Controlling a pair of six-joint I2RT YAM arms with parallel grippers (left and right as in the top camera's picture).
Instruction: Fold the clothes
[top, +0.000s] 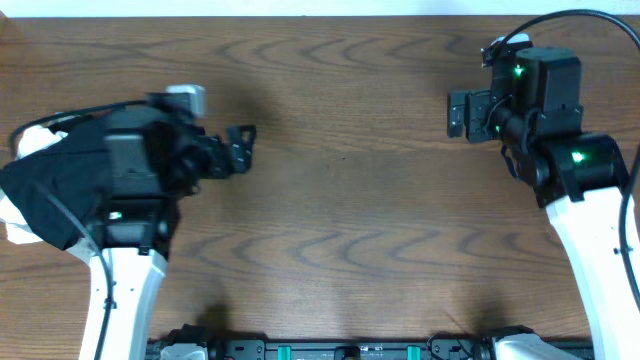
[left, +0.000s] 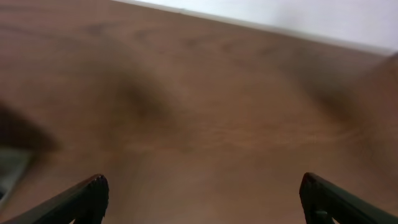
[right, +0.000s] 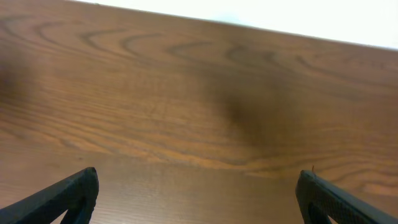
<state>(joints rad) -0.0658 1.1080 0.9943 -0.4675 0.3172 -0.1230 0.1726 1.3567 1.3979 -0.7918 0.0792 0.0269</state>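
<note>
Clothes: black leggings (top: 50, 190) heaped at the far left of the bench (top: 340, 210), partly hidden under the left arm (top: 130, 175); white cloth (top: 18, 228) seems to peek beneath | Jaws: left jaws and right jaws wide open, empty, held apart so the middle is free | Surface: brown wood-grain, pale wall (right: 249, 12) beyond

My two arms were mounted on a black base rail (top: 350, 350) that carried small teal marks. Nearest that rail each link was white, on the left arm (top: 120, 300) and the right arm (top: 600, 250) alike; farther from it the housings were black and blocky. Green lights (top: 519, 71) glowed on the black parts. A thin black cable (top: 570, 15) looped at the right arm's end farthest from the rail. My left gripper (top: 247, 148) and right gripper (top: 453, 115) had black, wedge-shaped fingers (right: 68, 193).
</note>
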